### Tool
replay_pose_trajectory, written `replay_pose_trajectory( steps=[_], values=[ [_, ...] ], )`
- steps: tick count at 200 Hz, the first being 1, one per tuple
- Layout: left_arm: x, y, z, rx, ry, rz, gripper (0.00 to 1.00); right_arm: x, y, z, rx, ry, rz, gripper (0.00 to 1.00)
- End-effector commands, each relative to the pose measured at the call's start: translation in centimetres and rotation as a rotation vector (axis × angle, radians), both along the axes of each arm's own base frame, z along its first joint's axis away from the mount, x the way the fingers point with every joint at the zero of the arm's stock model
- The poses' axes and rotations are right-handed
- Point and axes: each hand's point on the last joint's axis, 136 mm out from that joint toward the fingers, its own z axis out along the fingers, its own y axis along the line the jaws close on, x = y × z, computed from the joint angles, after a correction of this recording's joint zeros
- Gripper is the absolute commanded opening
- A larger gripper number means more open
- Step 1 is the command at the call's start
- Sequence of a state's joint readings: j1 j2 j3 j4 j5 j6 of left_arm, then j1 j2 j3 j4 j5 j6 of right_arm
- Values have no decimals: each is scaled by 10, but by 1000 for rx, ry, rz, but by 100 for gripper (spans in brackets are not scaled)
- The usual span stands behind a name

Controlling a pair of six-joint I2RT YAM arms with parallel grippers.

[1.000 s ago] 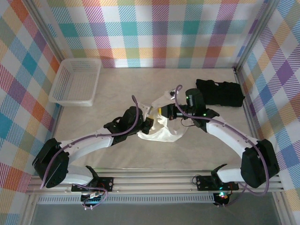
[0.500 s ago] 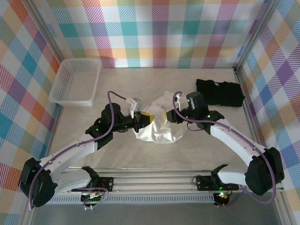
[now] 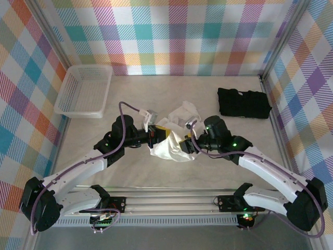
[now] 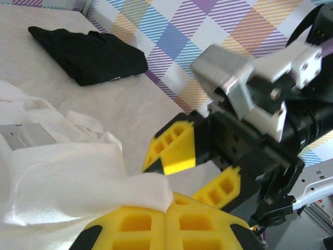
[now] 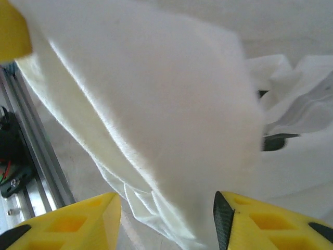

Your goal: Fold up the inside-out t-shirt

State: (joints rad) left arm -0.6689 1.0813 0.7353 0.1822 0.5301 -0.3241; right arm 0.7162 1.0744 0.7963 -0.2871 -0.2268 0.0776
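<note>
We judge the folding barely begun: the t-shirt (image 3: 174, 146) lies bunched at mid-table (no flat layer, no crease). Our left gripper (image 4: 165, 202) pinches 1 edge; the right gripper (image 5: 164, 205) is closing on hanging cloth.

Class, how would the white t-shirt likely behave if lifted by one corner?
Probably floppy: the white t-shirt sags in folds from the left gripper's pinch. Likely light: a small pinch raises part of it. Pushed, it would probably bunch, since it lies crumpled.
</note>
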Motion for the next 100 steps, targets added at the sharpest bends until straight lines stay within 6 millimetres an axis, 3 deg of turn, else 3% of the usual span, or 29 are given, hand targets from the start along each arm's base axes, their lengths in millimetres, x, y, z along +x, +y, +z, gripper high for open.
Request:
replay_pose_trajectory(
  steps=[1, 20, 30, 46, 60, 76, 100],
  values=[
    [-1, 4, 19, -21, -56, 8, 0, 13, 17, 1, 18, -62, 24, 45],
    [5, 12, 18, 0, -60, 70, 0, 13, 29, 7, 49, -62, 74, 10],
    [18, 26, 10, 49, -47, 185, 0, 6, 31, 15, 68, -65, 118, 0],
    [48, 64, -10, 181, -20, 456, 0, -8, 27, 32, 139, -65, 182, 0],
    [60, 82, -24, 280, -26, 562, 0, -18, 26, 50, 253, -32, 240, 0],
    [64, 86, -32, 341, -21, 581, 1, -24, 30, 61, 348, 8, 287, 0],
    [61, 80, -37, 355, -9, 536, 11, -22, 37, 67, 417, 52, 296, 0]
  ],
)
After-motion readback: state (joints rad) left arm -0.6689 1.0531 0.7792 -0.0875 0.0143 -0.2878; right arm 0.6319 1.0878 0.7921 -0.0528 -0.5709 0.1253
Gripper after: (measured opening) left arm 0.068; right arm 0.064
